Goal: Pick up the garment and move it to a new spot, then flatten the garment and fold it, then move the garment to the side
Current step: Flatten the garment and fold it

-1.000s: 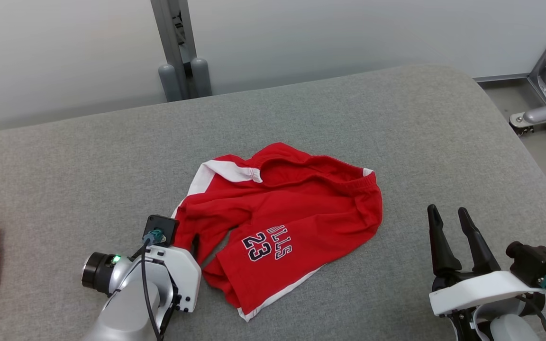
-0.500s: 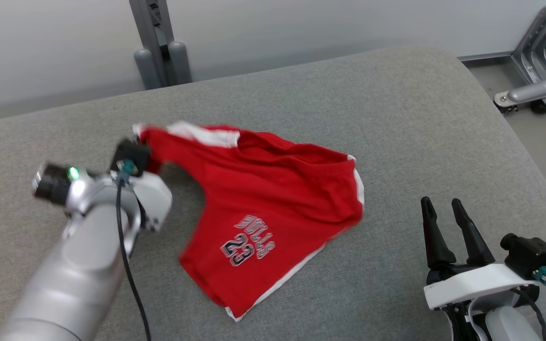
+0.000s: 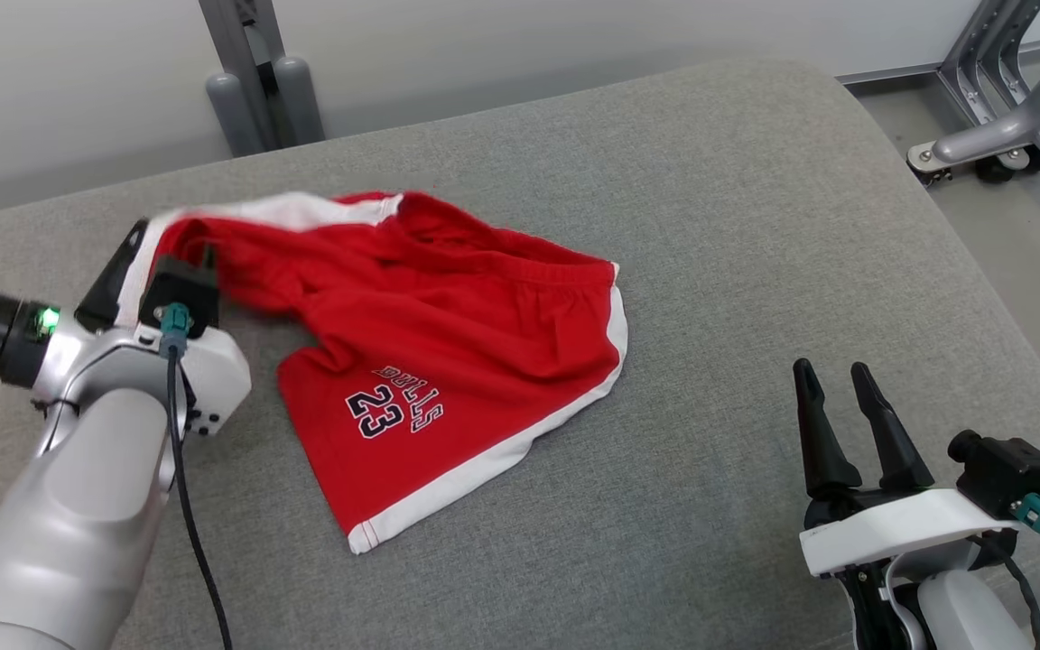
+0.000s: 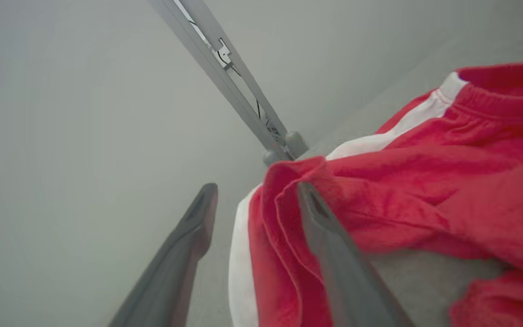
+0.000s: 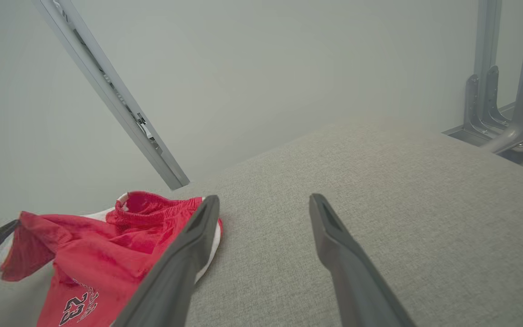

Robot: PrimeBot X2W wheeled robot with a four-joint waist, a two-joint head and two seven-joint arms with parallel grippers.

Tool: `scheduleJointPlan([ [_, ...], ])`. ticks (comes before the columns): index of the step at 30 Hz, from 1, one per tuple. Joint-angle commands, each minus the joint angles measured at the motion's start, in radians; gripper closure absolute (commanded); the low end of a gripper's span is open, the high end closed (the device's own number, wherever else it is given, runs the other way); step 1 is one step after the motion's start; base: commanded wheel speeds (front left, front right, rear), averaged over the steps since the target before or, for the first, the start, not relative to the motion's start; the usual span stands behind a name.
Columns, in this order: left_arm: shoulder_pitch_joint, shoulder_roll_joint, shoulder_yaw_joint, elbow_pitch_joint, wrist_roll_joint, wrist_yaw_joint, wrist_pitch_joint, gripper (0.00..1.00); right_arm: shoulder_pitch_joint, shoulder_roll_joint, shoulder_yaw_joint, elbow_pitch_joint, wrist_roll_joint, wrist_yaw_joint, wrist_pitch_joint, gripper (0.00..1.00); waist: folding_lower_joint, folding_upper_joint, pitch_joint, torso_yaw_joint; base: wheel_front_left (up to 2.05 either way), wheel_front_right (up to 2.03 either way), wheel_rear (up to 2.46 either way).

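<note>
Where the grey cushion (image 3: 755, 226) spreads across the head view, one garment lies on it.

Item 1, shorts (image 3: 448, 334): red, with white side stripes and a dark "BULLS 23" print facing up on the near leg. They lie left of the cushion's middle, with the waistband toward the far side. The near leg is spread fairly flat, its white side stripe nearest the robot. The other leg is drawn out to the left and bunched, and its end is lifted at the left gripper.

Item 2, left gripper (image 3: 172, 242): at the left, over the cushion, fingers apart. In the left wrist view the hem of that leg lies between the fingers and drapes against one finger (image 4: 334, 254). A strip of background shows between the cloth and the other finger, so the cloth is not pinched.

Item 3, right gripper (image 3: 831, 370): at the near right, fingers apart with nothing between them, pointing toward the far side. It is well apart from the shorts.

Item 4, post (image 3: 254, 81): grey, upright, behind the cushion's far left edge, against a pale wall.

Item 5, metal frame (image 3: 989, 108): on the floor past the cushion's far right corner.
</note>
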Motion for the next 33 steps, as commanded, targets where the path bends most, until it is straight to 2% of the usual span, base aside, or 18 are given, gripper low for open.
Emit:
scheduleJointPlan([
  [1, 0.001, -0.010, 0.011, 0.038, -0.017, -0.004, -0.003, 0.00, -0.010, -0.006, 0.002, 0.004, 0.006, 0.002, -0.003, 0.00, 0.0000, 0.0000, -0.001, 0.002, 0.00, 0.00, 0.00],
  [5, -0.008, -0.032, 0.045, 0.075, -0.051, 0.015, -0.003, 0.00, -0.014, -0.006, -0.001, 0.001, -0.024, 0.002, -0.003, 0.00, 0.0000, 0.0000, -0.005, 0.015, 0.00, 0.00, 0.00],
  [15, 0.089, -0.047, 0.157, -0.177, -0.091, 0.059, -0.003, 0.00, 0.000, -0.007, -0.039, -0.033, -0.016, 0.002, -0.003, 0.00, 0.0000, 0.0000, -0.074, 0.099, 0.00, 0.00, 0.00],
  [20, 0.208, -0.089, 0.240, -0.356, -0.117, 0.052, -0.003, 0.00, 0.017, -0.007, -0.066, -0.067, -0.032, 0.002, -0.003, 0.00, 0.0000, 0.0000, -0.129, 0.155, 0.00, 0.00, 0.00],
  [23, 0.305, -0.128, 0.308, -0.457, -0.142, 0.032, -0.003, 0.00, 0.040, -0.006, -0.089, -0.087, -0.047, 0.002, -0.003, 0.00, 0.0000, 0.0000, -0.160, 0.189, 0.00, 0.00, 0.00],
  [28, 0.429, -0.176, 0.381, -0.578, -0.131, 0.009, -0.003, 0.00, 0.065, -0.006, -0.115, -0.105, -0.107, 0.002, -0.003, 0.00, 0.0000, 0.0000, -0.186, 0.231, 0.00, 0.00, 0.00],
  [33, 0.608, -0.230, 0.445, -0.680, -0.124, -0.031, -0.003, 0.00, 0.093, -0.006, -0.133, -0.116, -0.117, 0.002, -0.003, 0.00, 0.0000, 0.0000, -0.215, 0.273, 0.00, 0.00, 0.00],
])
